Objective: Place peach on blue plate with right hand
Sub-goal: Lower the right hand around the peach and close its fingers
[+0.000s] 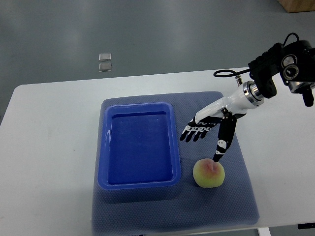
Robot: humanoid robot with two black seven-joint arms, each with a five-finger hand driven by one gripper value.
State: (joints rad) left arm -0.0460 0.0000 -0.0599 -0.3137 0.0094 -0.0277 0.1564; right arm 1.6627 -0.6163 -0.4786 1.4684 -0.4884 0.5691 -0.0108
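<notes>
White desk (49, 147) under a grey floor backdrop, topped with a blue-grey mat (236, 196) carrying a deep blue plate (140, 184) shaped like a rectangular tray. Peach (209, 173) resting on the mat just right of the plate's near right corner, outside it. Right hand (209, 132) reaching in from the upper right, fingers spread and holding nothing, thumb tip pointing down to touch or nearly touch the peach's top.
</notes>
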